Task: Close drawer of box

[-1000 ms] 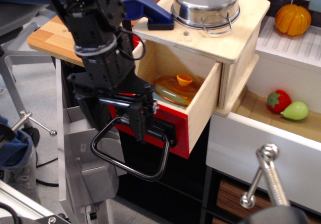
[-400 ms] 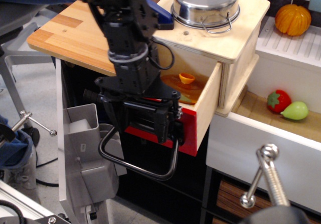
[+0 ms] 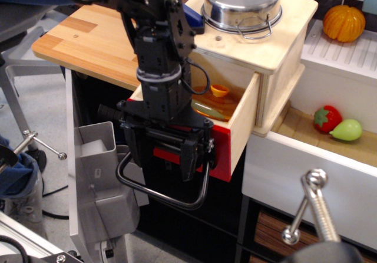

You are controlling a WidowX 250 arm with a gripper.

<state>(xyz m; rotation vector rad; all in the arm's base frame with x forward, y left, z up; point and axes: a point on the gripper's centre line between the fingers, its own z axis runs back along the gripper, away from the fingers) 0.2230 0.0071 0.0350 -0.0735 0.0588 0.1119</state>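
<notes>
Since the earlier frames, I have pushed the drawer (image 3: 238, 130) further into the box (image 3: 277, 51); it remains part open. Gripper (image 3: 171, 148) presses its red front; jaws open.

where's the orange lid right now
The orange lid lies inside the open drawer of the box, just right of the gripper and below the steel pot.
</notes>
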